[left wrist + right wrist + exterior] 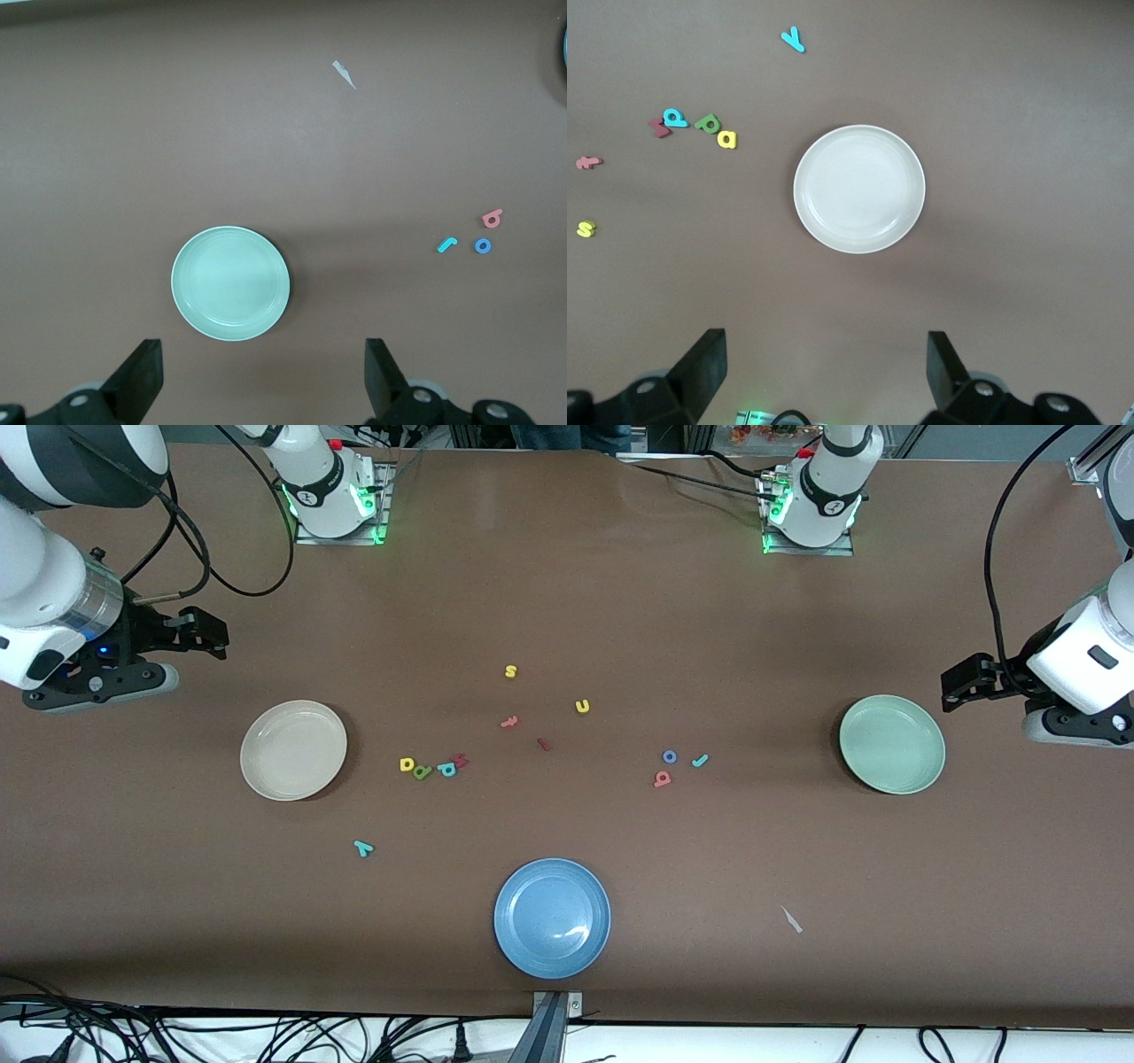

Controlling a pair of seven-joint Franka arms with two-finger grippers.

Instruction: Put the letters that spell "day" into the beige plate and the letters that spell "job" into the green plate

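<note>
Our left claw hangs spread above the bench beside the green plate; our right claw hangs spread near the beige plate.

Taking the blue plate as landmark: the beige plate lies farther from the camera toward the right arm's end, the green plate toward the left arm's end (both empty). The letters that spell "day" and the letters that spell "job" lie between those plates, farther back than the blue plate.
</note>
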